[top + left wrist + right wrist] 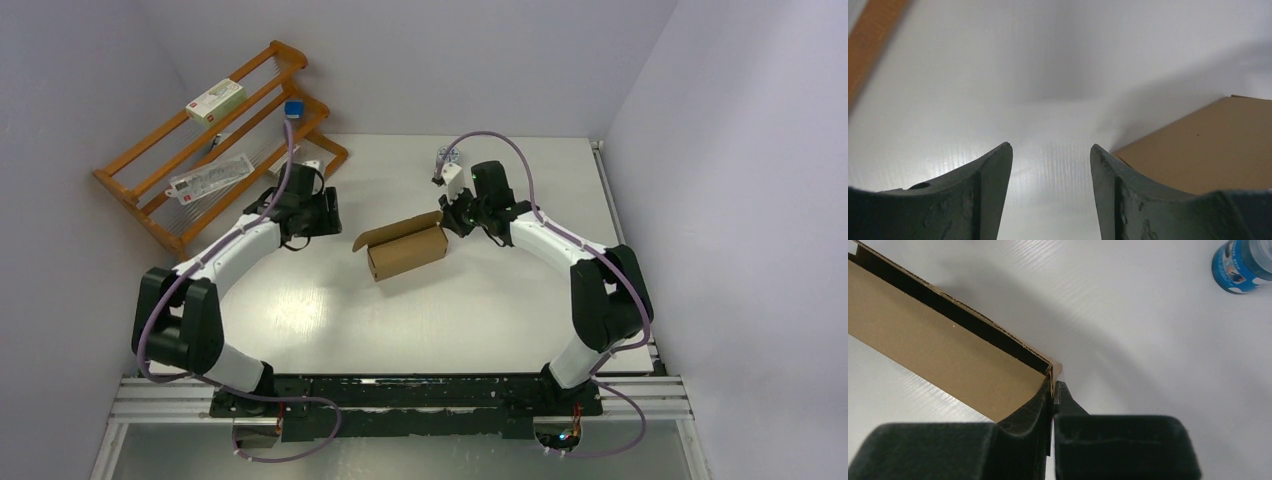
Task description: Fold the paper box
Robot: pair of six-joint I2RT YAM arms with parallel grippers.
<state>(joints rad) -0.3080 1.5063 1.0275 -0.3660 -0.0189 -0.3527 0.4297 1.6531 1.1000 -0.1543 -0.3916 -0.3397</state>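
The brown cardboard paper box (405, 250) lies mid-table, mostly formed, its lid slightly raised and a flap sticking out at its left end. My right gripper (455, 215) is shut on the box's right end wall; in the right wrist view the fingers (1053, 390) pinch the cardboard edge of the box (938, 350). My left gripper (330, 212) is open and empty, left of the box and apart from it. In the left wrist view its fingers (1050, 150) frame bare table, with a corner of the box (1208, 145) at the right.
A wooden rack (215, 140) with white packets stands at the back left. A small blue-and-white bottle (447, 157) stands behind the right gripper and shows in the right wrist view (1243, 265). Walls close in at both sides.
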